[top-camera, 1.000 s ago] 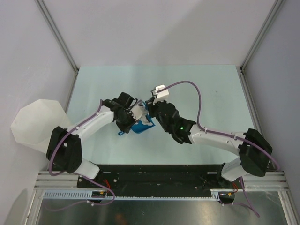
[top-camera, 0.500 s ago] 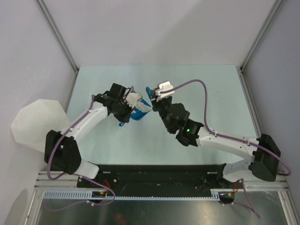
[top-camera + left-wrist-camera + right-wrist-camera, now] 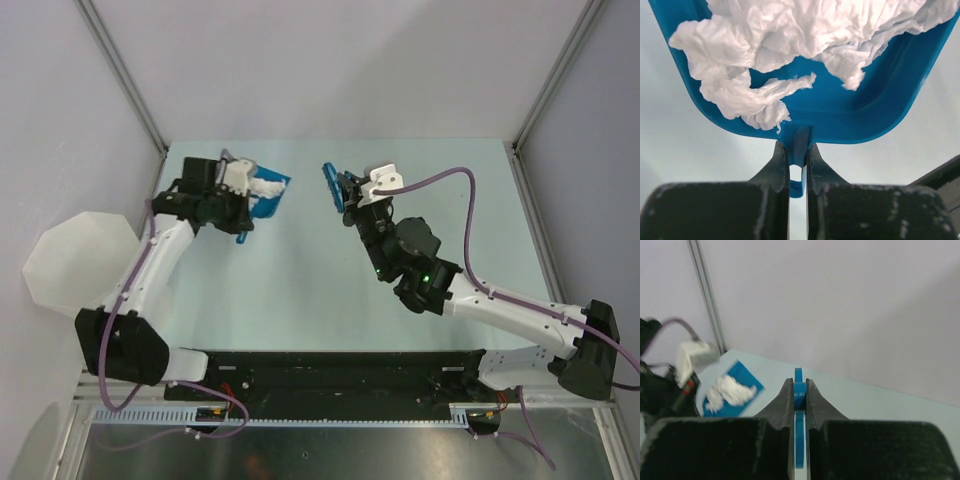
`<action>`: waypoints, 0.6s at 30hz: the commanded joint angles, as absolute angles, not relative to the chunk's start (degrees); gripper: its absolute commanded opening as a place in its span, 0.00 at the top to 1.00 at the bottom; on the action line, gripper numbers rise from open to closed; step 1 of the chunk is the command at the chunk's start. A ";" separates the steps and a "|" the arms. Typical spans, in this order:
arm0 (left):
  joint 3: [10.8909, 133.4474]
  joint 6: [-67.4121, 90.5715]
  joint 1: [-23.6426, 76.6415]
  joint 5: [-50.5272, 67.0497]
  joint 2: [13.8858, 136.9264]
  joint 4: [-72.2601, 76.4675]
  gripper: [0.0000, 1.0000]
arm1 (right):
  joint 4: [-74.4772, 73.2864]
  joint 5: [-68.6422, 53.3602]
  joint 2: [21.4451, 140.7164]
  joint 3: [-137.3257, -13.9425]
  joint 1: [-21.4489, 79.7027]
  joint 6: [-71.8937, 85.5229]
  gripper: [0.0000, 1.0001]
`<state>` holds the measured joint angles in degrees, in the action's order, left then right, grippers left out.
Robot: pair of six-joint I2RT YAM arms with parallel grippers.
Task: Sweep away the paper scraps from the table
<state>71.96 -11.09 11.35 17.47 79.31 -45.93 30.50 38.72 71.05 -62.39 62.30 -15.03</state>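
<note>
Scraps (image 3: 790,30) sit light, loose in the dustpan (image 3: 880,115): carry it level. Left jaws clamp its handle (image 3: 799,145), right jaws the brush (image 3: 798,376).

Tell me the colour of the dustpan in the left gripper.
Bright blue; the left wrist view shows the dustpan best, under the white paper scraps.

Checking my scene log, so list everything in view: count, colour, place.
paper scraps: heaped, count unclear, white, in the dustpan
dustpan: one, blue, at the table's far-left corner
sweeper: one, blue, far side, mid-table
bin: one, translucent white, beyond the table's left edge
table: one, pale green, under both arms
left tool: black, shut on the dustpan's handle
right tool: black, shut on the sweeper
</note>
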 commanded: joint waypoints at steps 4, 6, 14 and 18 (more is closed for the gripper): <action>77.52 -2.56 3.35 21.53 69.10 -45.88 1.00 | 22.51 37.18 72.95 -63.98 62.58 -8.28 1.00; 78.74 -2.11 2.47 21.44 68.03 -47.45 1.00 | 20.32 36.13 72.78 -63.98 62.58 -6.60 1.00; 81.30 0.95 -7.37 25.66 63.81 -52.29 1.00 | 14.60 34.98 73.91 -63.46 63.98 -2.82 1.00; 83.40 1.49 -12.73 27.77 62.75 -53.52 1.00 | 12.75 33.93 74.27 -63.02 64.51 -1.50 1.00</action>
